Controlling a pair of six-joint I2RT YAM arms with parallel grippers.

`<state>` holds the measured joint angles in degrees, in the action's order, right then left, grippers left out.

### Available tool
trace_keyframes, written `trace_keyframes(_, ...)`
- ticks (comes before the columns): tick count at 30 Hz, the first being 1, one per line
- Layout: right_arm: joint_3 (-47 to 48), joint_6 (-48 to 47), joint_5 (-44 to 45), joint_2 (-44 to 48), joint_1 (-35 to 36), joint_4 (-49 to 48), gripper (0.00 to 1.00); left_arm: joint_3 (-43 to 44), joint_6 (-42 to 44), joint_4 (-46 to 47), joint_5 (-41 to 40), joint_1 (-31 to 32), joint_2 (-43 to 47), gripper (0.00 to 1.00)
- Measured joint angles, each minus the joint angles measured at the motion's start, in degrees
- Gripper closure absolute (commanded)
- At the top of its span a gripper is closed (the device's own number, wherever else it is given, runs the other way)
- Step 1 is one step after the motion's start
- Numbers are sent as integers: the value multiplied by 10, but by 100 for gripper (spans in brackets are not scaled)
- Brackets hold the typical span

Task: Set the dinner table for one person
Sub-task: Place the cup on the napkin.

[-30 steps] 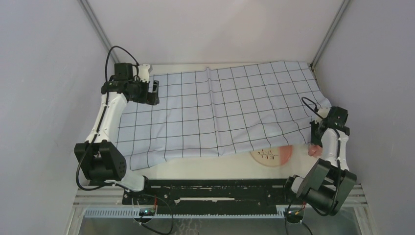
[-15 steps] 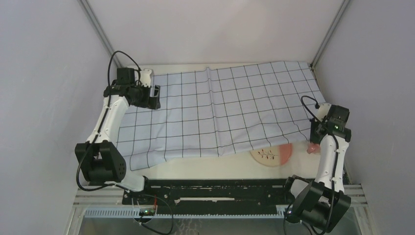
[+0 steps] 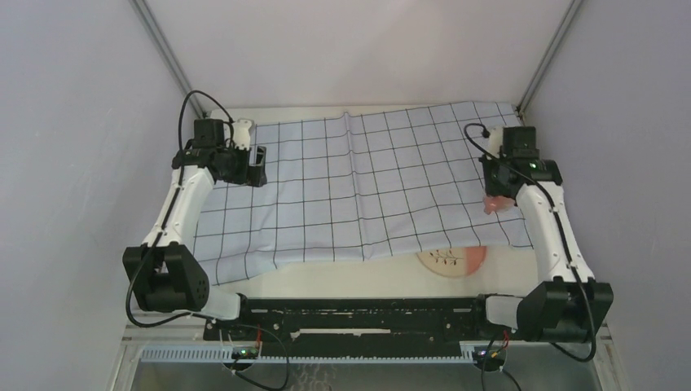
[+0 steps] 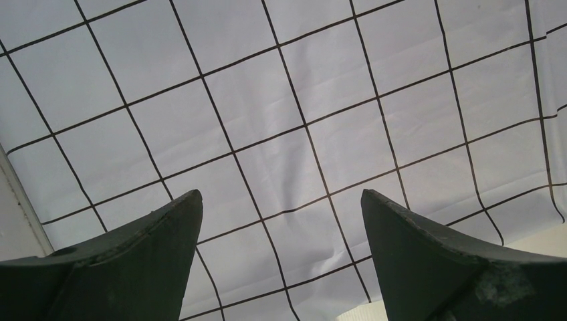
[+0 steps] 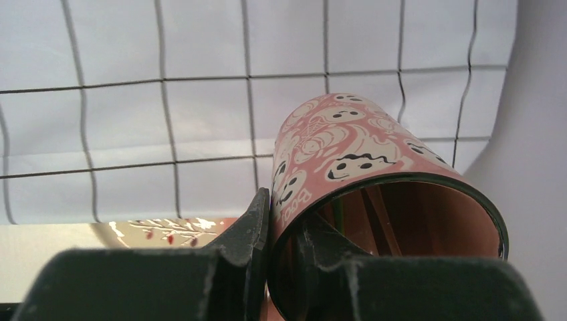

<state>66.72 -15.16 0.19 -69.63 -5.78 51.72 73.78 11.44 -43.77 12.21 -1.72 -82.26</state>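
Right wrist: the cup [image 5: 361,154], pinched at its rim by the right gripper [image 5: 284,210], is held in the air over the cloth [image 5: 200,53].

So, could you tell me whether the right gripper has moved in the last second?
Yes. The right gripper, shut on the pink cup, has moved away from the plate toward the far side and now sits over the gridded cloth.
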Motion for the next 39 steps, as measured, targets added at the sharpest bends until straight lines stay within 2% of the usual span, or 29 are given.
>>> trace_keyframes(8,99,23,27,-143,146,-19,100,-3,-21,-10,-6,0,11,8)
trace_keyframes(15,144,24,15,-272,212,-45,100,-12,-35,-22,-15,0,51,8)
trace_keyframes(22,172,17,3,-347,238,-86,100,-35,-40,-23,-21,0,101,7)
trace_keyframes(31,257,-2,16,-430,229,-104,100,-52,-39,-30,-32,0,108,7)
trace_keyframes(39,260,-3,12,-446,203,-111,100,-54,-37,-42,-42,0,111,7)
